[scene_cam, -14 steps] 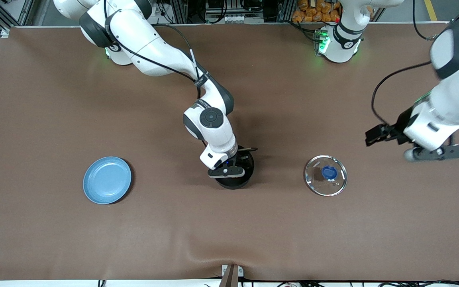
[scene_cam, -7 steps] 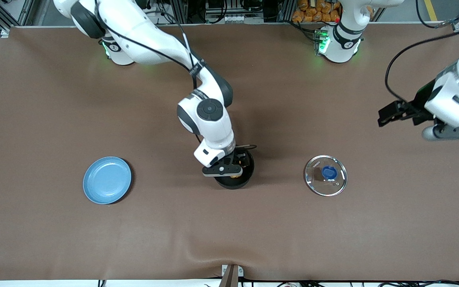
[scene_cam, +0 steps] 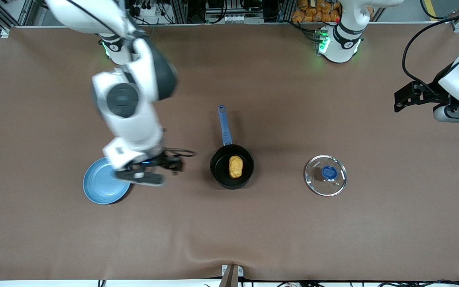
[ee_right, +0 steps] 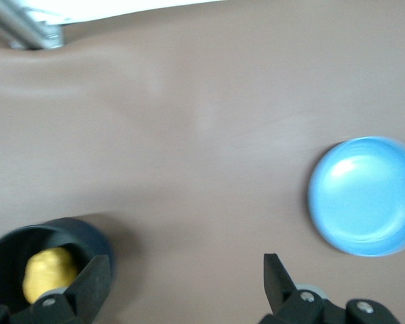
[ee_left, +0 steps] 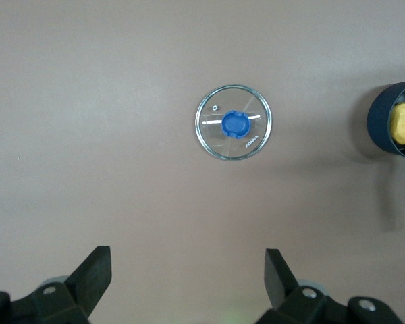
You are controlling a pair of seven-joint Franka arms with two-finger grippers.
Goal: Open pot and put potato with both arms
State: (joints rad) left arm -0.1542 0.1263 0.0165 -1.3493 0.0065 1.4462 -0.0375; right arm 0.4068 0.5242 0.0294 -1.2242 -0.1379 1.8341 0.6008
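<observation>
The black pot [scene_cam: 218,172] stands uncovered mid-table, its blue handle [scene_cam: 224,124] pointing toward the robots' bases. The yellow potato [scene_cam: 235,166] lies inside it. The glass lid [scene_cam: 326,175] with its blue knob rests flat on the table beside the pot, toward the left arm's end. My right gripper [scene_cam: 140,178] hangs open and empty over the edge of the light-blue plate [scene_cam: 100,189]; its wrist view shows the pot [ee_right: 88,236], potato [ee_right: 48,272] and plate [ee_right: 364,196]. My left gripper [scene_cam: 458,114] is raised, open and empty, at its end of the table; its wrist view shows the lid [ee_left: 233,123] and pot [ee_left: 381,121].
The brown table cover [scene_cam: 229,231] has a small ridge at its near edge, by a bracket [scene_cam: 231,273]. The arm bases [scene_cam: 339,44] stand along the edge farthest from the front camera.
My right gripper has lifted out of the pot and swung over toward the plate, leaving the potato in the pot. My left gripper has drawn farther toward its end of the table.
</observation>
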